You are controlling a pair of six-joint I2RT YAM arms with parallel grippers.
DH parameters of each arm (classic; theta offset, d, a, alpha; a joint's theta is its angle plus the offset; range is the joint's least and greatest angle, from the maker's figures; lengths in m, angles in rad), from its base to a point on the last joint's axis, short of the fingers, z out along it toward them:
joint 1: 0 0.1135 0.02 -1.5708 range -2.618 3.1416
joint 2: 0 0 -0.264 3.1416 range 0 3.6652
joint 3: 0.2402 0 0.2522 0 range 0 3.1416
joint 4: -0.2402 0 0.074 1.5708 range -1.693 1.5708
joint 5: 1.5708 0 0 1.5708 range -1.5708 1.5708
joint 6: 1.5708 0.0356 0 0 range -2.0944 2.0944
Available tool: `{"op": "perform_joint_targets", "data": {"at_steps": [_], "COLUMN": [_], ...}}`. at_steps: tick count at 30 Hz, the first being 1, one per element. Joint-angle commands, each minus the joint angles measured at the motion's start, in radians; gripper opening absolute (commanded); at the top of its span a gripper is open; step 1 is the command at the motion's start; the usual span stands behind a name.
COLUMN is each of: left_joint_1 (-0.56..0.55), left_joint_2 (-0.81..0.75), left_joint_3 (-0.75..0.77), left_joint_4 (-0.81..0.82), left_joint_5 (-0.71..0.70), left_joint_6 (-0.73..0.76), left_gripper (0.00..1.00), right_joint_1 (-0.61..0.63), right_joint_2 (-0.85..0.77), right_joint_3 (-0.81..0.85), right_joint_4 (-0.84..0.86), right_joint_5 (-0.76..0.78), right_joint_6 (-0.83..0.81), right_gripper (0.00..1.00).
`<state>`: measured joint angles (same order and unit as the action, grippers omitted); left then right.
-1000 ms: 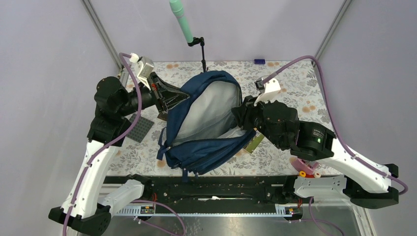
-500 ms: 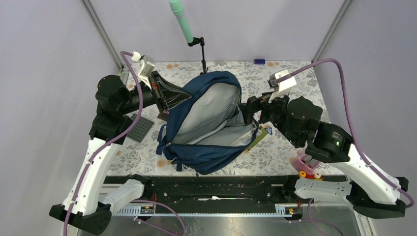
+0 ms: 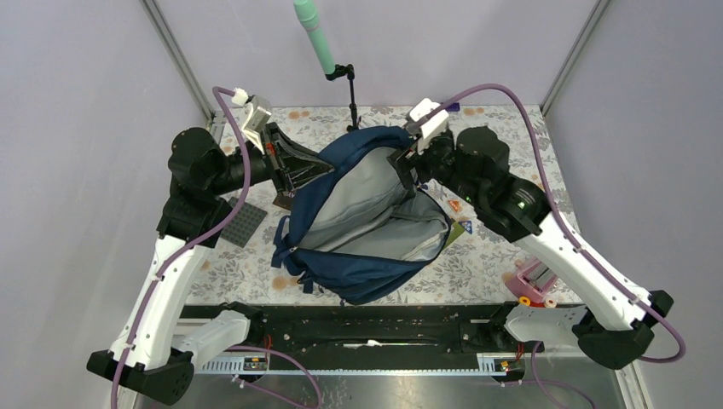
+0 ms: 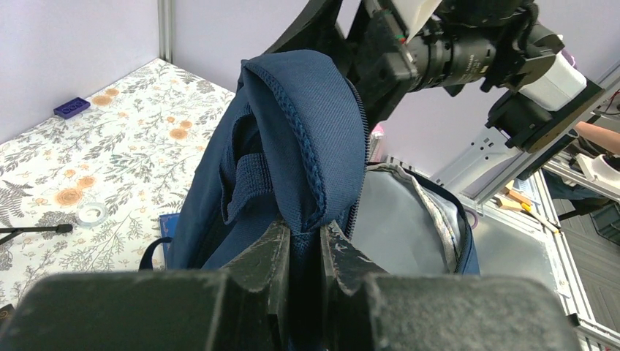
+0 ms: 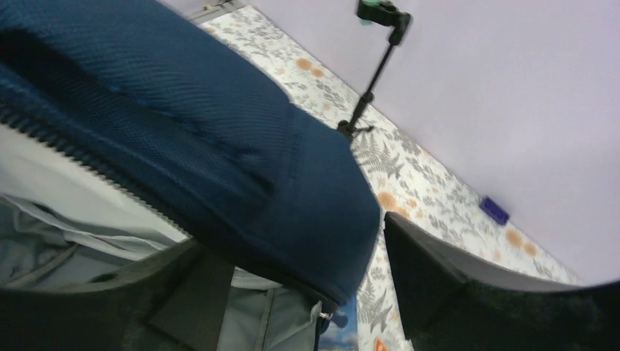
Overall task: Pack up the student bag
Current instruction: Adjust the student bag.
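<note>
Floral table (image 3: 486, 256), bag (image 3: 358, 277) gaping on it. L gripper (image 4: 303, 248) clamps its rim; R gripper (image 5: 307, 278) is spread wide astride the top edge, gripping nothing. Prob. the mouth-opening step; next, R must close there.

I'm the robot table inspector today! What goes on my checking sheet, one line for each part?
Surface: table with a floral cover.
Job's things: student bag lies unzipped, with its grey lining showing.
Clutter: dark studded plate, small blue brick, pink thing, and a flat card partly under the bag.
Grippers: left gripper is shut on one edge of the bag. The right gripper is open, straddling the same edge further right.
Cables: purple cables loop from each wrist, not caught on the bag.
Surroundings: plain pale walls; teal-topped stand at the far edge.
</note>
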<state>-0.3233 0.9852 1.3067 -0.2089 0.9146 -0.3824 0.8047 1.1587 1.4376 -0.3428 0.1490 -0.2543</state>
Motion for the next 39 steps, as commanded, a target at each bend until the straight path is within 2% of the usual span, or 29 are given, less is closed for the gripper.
{"op": "perform_joint_targets", "data": {"at_steps": [1, 3, 4, 7, 13, 16, 18, 21, 23, 24, 25, 28, 31, 37, 39], "left_joint_1": [0.004, 0.004, 0.004, 0.004, 0.004, 0.004, 0.004, 0.004, 0.004, 0.004, 0.004, 0.004, 0.020, 0.159, 0.209], "left_joint_2": [-0.010, -0.008, -0.007, -0.001, 0.023, 0.058, 0.084, 0.113, 0.121, 0.125, 0.126, 0.115, 0.076, 0.056, 0.069], "left_joint_3": [0.088, 0.100, 0.107, 0.120, 0.126, 0.130, 0.131, 0.120, 0.104, 0.097, 0.091, 0.057, -0.035, -0.220, -0.283], "left_joint_4": [0.162, 0.146, 0.137, 0.123, 0.125, 0.123, 0.117, 0.117, 0.113, 0.104, 0.092, 0.055, 0.037, -0.011, -0.002], "left_joint_5": [0.022, 0.020, 0.015, -0.012, -0.104, -0.137, -0.146, -0.164, -0.200, -0.229, -0.257, -0.375, -0.579, -0.919, -0.957], "left_joint_6": [0.006, 0.014, 0.021, 0.035, 0.049, 0.049, 0.047, 0.058, 0.071, 0.076, 0.085, 0.108, 0.096, -0.025, -0.045], "left_gripper": [0.00, 0.00, 0.00, 0.00, 0.00, 0.00, 0.16, 0.59, 0.82, 0.93, 0.98, 0.99, 0.99, 0.99, 0.99], "right_joint_1": [-0.016, -0.016, -0.016, -0.017, -0.016, -0.016, -0.016, -0.016, -0.016, -0.016, -0.016, -0.016, -0.016, -0.017, -0.016], "right_joint_2": [0.027, 0.025, 0.019, -0.003, 0.005, 0.035, 0.051, 0.077, 0.099, 0.113, 0.128, 0.174, 0.202, 0.213, 0.211], "right_joint_3": [0.043, 0.052, 0.057, 0.088, 0.301, 0.442, 0.527, 0.621, 0.692, 0.731, 0.772, 0.872, 0.939, 0.966, 0.963], "right_joint_4": [0.088, 0.087, 0.087, 0.075, -0.126, -0.285, -0.386, -0.476, -0.527, -0.550, -0.570, -0.609, -0.629, -0.629, -0.628], "right_joint_5": [-0.200, -0.233, -0.233, -0.180, 0.028, 0.153, 0.220, 0.343, 0.411, 0.443, 0.478, 0.514, 0.540, 0.587, 0.593], "right_joint_6": [-0.115, -0.110, -0.104, -0.081, -0.041, -0.008, 0.020, 0.069, 0.092, 0.097, 0.102, 0.109, 0.112, 0.104, 0.106], "right_gripper": [0.65, 0.32, 0.22, 0.00, 0.00, 0.00, 0.00, 0.00, 0.00, 0.00, 0.00, 0.00, 0.00, 0.00, 0.00]}}
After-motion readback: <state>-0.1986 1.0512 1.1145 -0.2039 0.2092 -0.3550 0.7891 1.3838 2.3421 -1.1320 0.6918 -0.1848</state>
